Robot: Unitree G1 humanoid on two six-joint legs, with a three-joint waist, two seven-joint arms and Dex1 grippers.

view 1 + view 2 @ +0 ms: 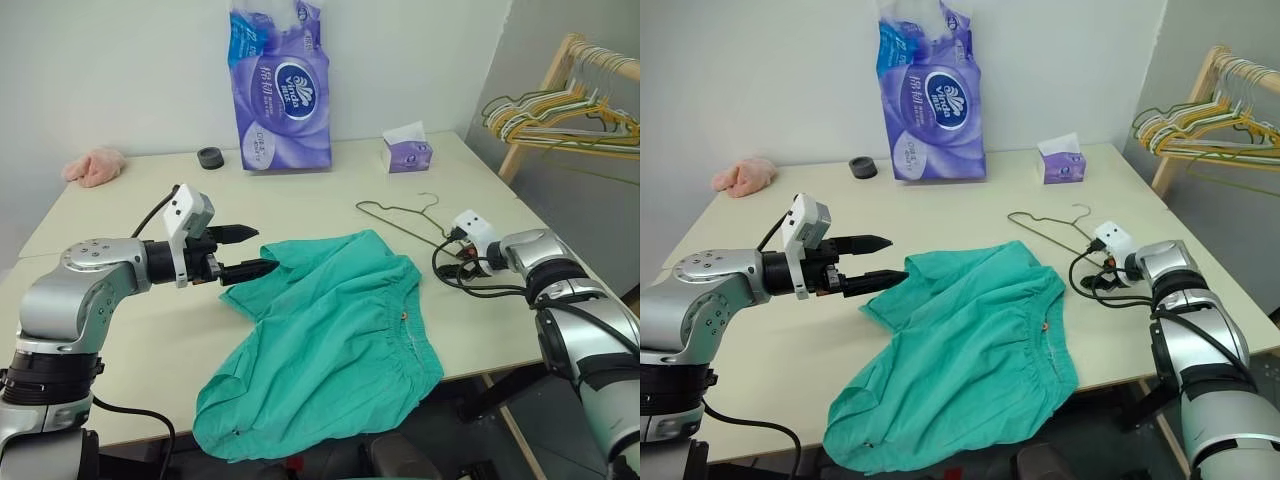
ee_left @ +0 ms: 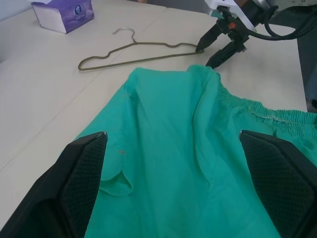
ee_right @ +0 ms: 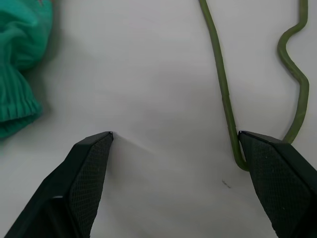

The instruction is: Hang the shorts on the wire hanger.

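Nearest, the teal-green soft cloth shorts (image 1: 325, 345) lie rumpled on the pale table (image 1: 120, 300), their lower edge spilling over its front edge. The left gripper (image 1: 245, 252) hovers spread wide at one leg hem, holding nothing. Further back, the right gripper (image 2: 210, 55) is spread and empty, one finger beside the thin olive-gold wire hanger (image 1: 398, 213). It should probably straddle that shoulder wire squarely before pinching.

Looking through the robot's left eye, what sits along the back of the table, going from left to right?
Pink cloth → small black ring → big purple pack of tissue paper → small purple tissue box.
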